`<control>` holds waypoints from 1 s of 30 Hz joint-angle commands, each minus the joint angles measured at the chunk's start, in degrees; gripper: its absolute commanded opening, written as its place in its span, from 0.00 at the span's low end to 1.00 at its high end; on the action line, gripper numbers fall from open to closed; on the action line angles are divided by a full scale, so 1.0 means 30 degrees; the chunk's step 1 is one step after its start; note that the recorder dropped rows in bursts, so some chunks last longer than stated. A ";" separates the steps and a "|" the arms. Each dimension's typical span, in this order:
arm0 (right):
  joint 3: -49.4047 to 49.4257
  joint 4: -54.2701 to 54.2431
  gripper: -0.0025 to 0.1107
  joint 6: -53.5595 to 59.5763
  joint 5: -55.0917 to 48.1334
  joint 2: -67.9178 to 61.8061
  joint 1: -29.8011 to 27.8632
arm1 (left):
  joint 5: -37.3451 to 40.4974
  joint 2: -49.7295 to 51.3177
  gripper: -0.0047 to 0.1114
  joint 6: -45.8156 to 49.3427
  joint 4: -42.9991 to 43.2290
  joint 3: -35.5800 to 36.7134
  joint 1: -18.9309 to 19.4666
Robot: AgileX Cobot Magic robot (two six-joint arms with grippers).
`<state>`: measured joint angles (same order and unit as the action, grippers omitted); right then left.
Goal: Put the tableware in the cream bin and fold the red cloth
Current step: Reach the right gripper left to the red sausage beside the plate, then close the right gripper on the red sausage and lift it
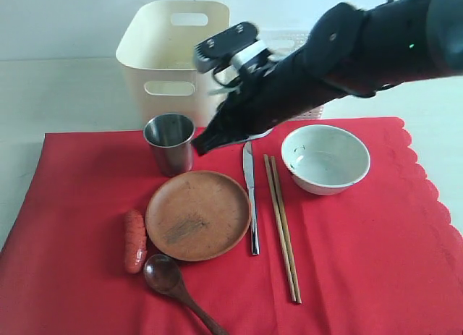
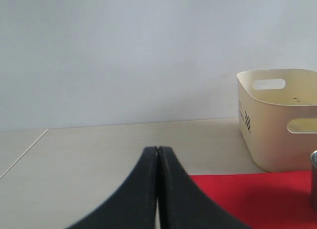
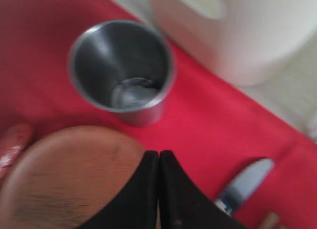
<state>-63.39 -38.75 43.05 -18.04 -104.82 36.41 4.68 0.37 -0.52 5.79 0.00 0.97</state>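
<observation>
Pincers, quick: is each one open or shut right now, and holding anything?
Left pincer: closed, holding nothing.
Right pincer: closed, holding nothing.

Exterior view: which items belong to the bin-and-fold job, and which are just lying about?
Job: steel cup, wooden plate, white bowl, knife, chopsticks, wooden spoon, cream bin, red cloth.
Lying about: sausage, white basket (mostly hidden).

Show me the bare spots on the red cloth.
In the exterior view, bare red cloth runs from the chopsticks to the scalloped edge, below the white bowl, and left of the steel cup and sausage. Crowded: plate, knife and chopsticks lie close together, with the right hand near the cup.
</observation>
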 commanded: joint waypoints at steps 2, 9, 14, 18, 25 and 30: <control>0.0093 -0.0011 0.13 0.0110 0.1358 -0.0471 0.3154 | 0.0032 -0.0123 0.04 -0.0062 0.0029 0.0000 0.0021; -0.1108 0.0148 0.57 0.0110 0.0995 -0.2052 0.5310 | 0.0032 -0.0123 0.04 -0.0062 0.0029 0.0000 0.0021; -0.3148 0.0686 0.59 0.0110 -0.1413 -0.3201 0.6079 | 0.0032 -0.0123 0.04 -0.0062 0.0029 0.0000 0.0021; -0.4563 0.1674 0.59 0.0008 -0.2893 -0.4458 0.6079 | 0.0032 -0.0123 0.04 -0.0062 0.0029 0.0000 0.0021; -0.6288 0.6601 0.59 -0.3960 -0.4805 -0.5467 0.6079 | 0.0032 -0.0123 0.04 -0.0062 0.0029 0.0000 0.0021; -0.6627 0.8945 0.59 -0.7074 -0.4434 -0.6004 0.6079 | 0.0032 -0.0123 0.04 -0.0062 0.0029 0.0000 0.0021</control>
<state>-82.59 -14.84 25.52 -31.74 -121.91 54.57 4.68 0.37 -0.52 5.79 0.00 0.97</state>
